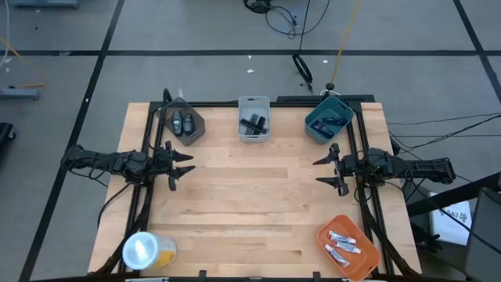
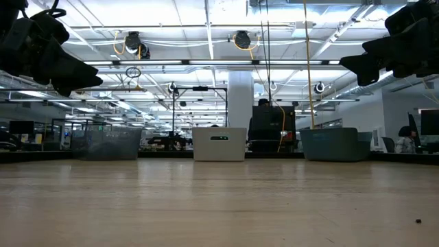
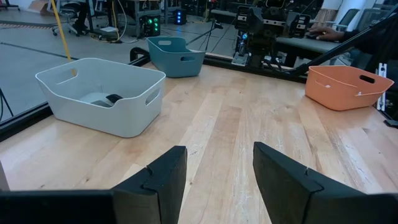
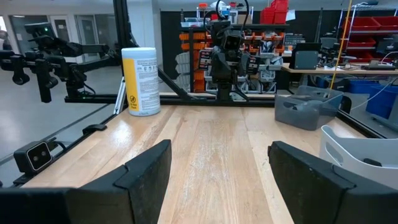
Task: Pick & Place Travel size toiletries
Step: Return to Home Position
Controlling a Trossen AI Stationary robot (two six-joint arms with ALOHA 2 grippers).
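Note:
All the toiletries lie in bins. Silvery-white tubes [image 1: 343,244] lie in the orange bin [image 1: 368,254] at the near right corner. Two dark grey oval pieces [image 1: 183,123] rest in the grey bin [image 1: 196,125] at the far left. Black sticks [image 1: 254,122] lie in the white bin [image 1: 254,134] at the far middle, and dark blue packets [image 1: 329,121] in the teal bin [image 1: 315,124] at the far right. My left gripper [image 1: 183,167] hovers open at the table's left edge. My right gripper [image 1: 324,171] hovers open at the right edge. Both hold nothing.
A yellow roll with a white top [image 1: 147,250] stands at the near left corner. The wooden table [image 1: 250,204] shows bare planks between the two grippers. A dark frame [image 1: 145,196] runs along the table's left, right and far edges.

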